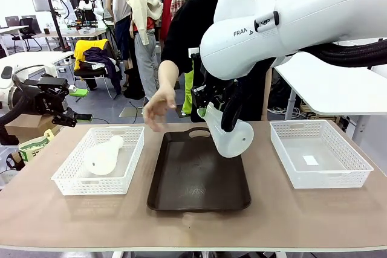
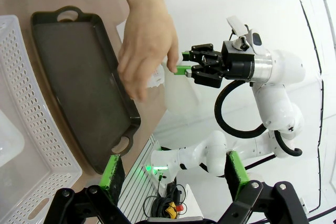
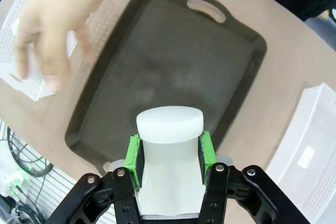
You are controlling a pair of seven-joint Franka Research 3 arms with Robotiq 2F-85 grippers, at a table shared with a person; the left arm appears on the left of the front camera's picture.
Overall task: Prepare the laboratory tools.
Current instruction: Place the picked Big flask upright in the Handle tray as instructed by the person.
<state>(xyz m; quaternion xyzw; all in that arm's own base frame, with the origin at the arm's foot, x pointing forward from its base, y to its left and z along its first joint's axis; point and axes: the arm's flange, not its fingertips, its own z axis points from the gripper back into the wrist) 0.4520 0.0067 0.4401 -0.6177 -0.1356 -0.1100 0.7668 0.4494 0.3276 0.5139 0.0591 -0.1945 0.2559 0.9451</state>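
Right gripper [image 3: 169, 151] clamping flask [image 3: 169, 123] neck (over tray [image 3: 173, 66]), left gripper [image 2: 172, 169] spread wide

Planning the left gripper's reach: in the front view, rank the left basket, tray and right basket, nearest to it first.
1. Left basket, just beside the left gripper.
2. Tray, table middle.
3. Right basket, far right.

Flask [image 1: 237, 140] and second flask [image 1: 103, 156]: smooth, milky translucent plastic. Tray [image 1: 199, 179]: dark brown, matt, finely grained. Left basket [image 1: 91, 185] and right basket [image 1: 320, 182]: white perforated plastic, slight sheen. Table [image 1: 302, 216]: smooth matt wood-look top. Arm shell [image 1: 338, 10]: glossy white.
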